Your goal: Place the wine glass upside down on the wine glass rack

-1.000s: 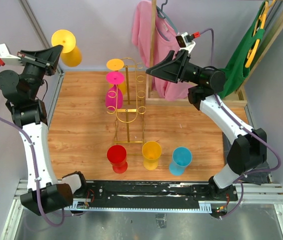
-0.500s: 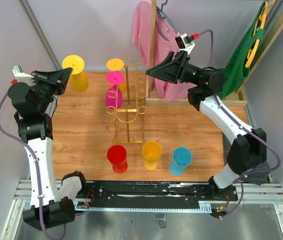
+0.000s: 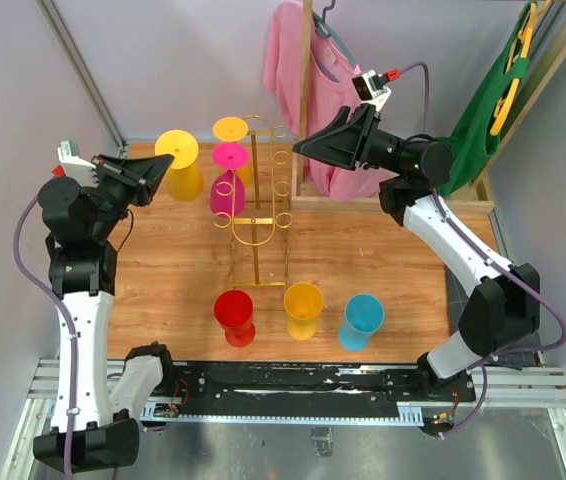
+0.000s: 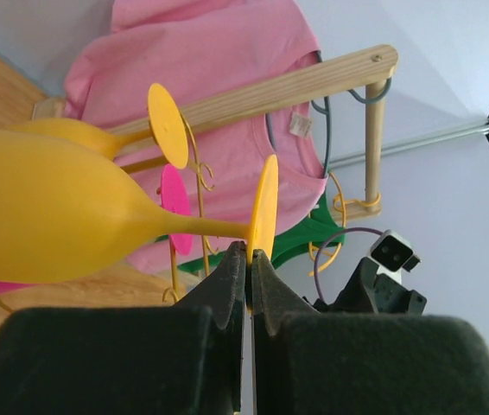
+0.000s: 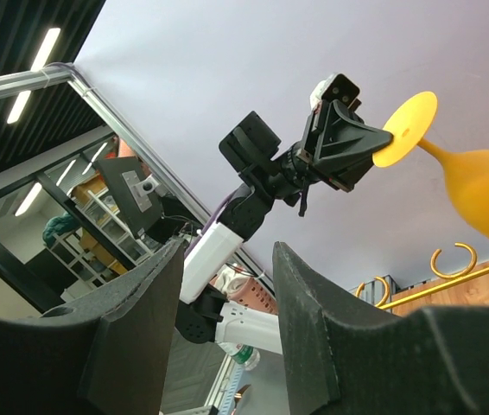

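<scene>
Left of the gold rack (image 3: 254,215), the yellow wine glass (image 3: 177,165) is held above the tabletop (image 3: 383,260) by the left jaws, which are shut on its foot rim, foot uppermost and bowl slanting down. A pink glass (image 3: 228,192) occupies left loops; right-side loops are seen free. The right jaws are parted, empty, beside the rack's top.

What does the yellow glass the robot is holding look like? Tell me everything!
The yellow glass looks like plain opaque plastic, all one colour, with a rounded bowl, a thin stem and a flat round foot. The left gripper is shut on the edge of the foot. The glass hangs in the air, foot up and bowl down, a bit tilted, left of the gold rack and apart from it.
</scene>
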Controlling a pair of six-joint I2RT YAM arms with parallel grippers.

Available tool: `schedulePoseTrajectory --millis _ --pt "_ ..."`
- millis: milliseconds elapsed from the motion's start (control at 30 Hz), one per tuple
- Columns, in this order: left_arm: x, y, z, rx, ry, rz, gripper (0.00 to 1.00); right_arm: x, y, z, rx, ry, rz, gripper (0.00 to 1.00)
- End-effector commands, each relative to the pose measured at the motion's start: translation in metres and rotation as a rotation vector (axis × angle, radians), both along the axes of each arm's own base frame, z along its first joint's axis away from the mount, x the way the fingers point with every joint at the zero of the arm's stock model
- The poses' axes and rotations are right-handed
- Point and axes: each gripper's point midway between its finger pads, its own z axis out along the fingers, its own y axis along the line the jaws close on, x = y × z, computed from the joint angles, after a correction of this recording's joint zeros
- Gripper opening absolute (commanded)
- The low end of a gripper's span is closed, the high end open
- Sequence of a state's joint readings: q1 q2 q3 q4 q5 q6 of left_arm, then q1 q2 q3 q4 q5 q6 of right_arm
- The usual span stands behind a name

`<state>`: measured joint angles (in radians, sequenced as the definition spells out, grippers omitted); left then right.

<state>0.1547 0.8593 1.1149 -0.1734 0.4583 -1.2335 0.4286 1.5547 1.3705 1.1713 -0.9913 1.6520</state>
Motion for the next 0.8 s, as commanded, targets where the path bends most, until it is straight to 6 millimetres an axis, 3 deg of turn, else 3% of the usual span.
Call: schedulePoseTrajectory --millis 0,300,767 --pt "-0.006 -0.017 -0.005 0.018 -0.006 -0.066 0.00 -0.010 -0.008 0.009 0.009 -0.069 -0.037 0.47" --pt "-0.013 -0.031 -0.016 0.015 0.043 -0.102 0.00 -0.010 -0.009 0.006 0.008 -0.056 -0.052 0.47" --pt "-0.018 -0.027 -0.025 0.009 0.111 -0.058 0.00 -0.012 -0.010 0.008 0.006 -0.056 -0.057 0.47"
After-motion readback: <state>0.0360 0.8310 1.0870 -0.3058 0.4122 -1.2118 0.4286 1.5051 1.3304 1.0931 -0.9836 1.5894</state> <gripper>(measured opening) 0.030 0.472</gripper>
